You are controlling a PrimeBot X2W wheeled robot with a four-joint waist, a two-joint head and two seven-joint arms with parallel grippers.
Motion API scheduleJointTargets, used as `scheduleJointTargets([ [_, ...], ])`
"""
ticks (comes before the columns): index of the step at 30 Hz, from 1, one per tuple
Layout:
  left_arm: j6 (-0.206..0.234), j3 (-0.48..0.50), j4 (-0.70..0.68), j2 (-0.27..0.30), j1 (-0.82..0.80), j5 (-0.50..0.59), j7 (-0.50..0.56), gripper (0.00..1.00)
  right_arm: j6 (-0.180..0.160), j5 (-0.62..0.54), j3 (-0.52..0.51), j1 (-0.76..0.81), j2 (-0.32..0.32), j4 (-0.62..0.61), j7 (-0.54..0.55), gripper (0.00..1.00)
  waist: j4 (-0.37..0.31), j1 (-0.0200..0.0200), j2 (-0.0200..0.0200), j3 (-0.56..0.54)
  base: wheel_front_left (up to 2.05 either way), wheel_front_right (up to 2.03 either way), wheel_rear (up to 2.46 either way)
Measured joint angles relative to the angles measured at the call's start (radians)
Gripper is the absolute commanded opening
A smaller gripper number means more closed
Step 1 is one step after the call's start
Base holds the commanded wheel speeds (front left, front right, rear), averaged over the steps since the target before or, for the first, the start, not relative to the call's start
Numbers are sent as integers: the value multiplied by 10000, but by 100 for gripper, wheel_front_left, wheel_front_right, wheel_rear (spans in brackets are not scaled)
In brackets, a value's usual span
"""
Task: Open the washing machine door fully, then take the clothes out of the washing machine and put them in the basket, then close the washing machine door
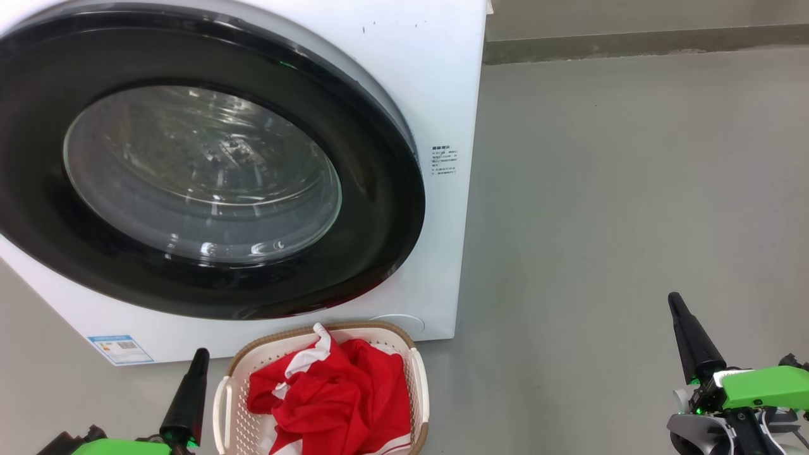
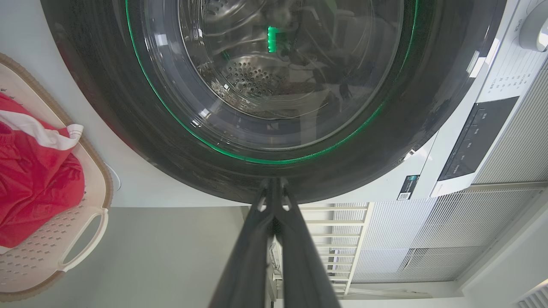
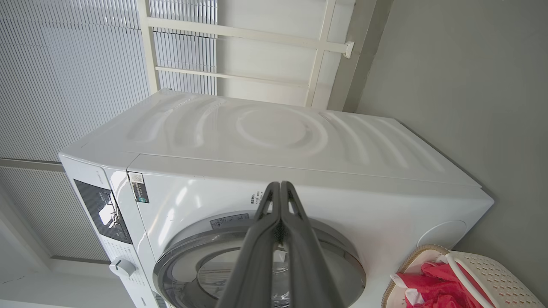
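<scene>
The white washing machine (image 1: 436, 76) stands ahead with its round black-rimmed door (image 1: 208, 170) lying flat against its front. Through the glass the steel drum (image 2: 252, 77) shows. On the floor below the door sits the cream basket (image 1: 417, 373), holding the red clothes (image 1: 341, 398) with white trim. My left gripper (image 1: 201, 355) is shut and empty at the lower left, just left of the basket. Far off at the lower right, over bare floor, my right gripper (image 1: 674, 300) is shut and empty too. The right wrist view has the machine (image 3: 278, 137), door (image 3: 342, 256) and basket (image 3: 488, 269).
Grey floor (image 1: 632, 189) stretches to the right of the machine up to a wall base (image 1: 632, 41). White slatted panels and a railing (image 2: 385, 239) stand beside the machine. A control panel and knob (image 2: 535, 25) are on its front.
</scene>
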Motion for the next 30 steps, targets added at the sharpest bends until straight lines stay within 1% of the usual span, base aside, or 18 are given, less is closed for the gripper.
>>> scheduleJointTargets([
  [30, 0, 0, 0, 0, 0, 0, 0, 0, 2, 0, 2, 0, 0, 0, 0, 0, 0, 0, 0, 0, 0, 0, 0],
])
